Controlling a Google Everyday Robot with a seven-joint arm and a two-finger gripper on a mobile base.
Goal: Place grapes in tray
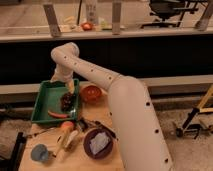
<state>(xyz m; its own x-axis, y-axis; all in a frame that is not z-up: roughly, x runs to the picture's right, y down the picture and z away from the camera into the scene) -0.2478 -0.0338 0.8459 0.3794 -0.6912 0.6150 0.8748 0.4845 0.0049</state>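
Dim room with a dark wall panel behind and a pale ledge (pixel 150 33) running across the top. A black office chair (pixel 167 11) is at upper right. A light wooden bench (pixel 75 160) in the lower left carries everything.

White robot arm (pixel 125 110), thick and smooth, rises from lower right, bends at an elbow at upper left and drops down over the bench.

Green rectangular shallow plastic tray (pixel 49 100) sits at the bench's back left. Tool (pixel 70 89) is low over the tray's right half, pointing down. I cannot tell whether it is wide or narrow.

Small dark purple-red bunch of grapes (pixel 66 101) lies within the tray's walls at its right side, directly under the tool. I cannot tell whether the two are touching.

Long orange-red carrot-like item (pixel 58 114) lies along the tray's front edge, near the grapes.

Round red-orange bowl (pixel 91 93) stands just beside the tray's right wall.

Dark purple round plate (pixel 97 144) is at the front of the bench, with a pale crumpled item (pixel 99 142) on it.

Small blue-grey cup (pixel 40 152) is at front left, well apart from the tray.
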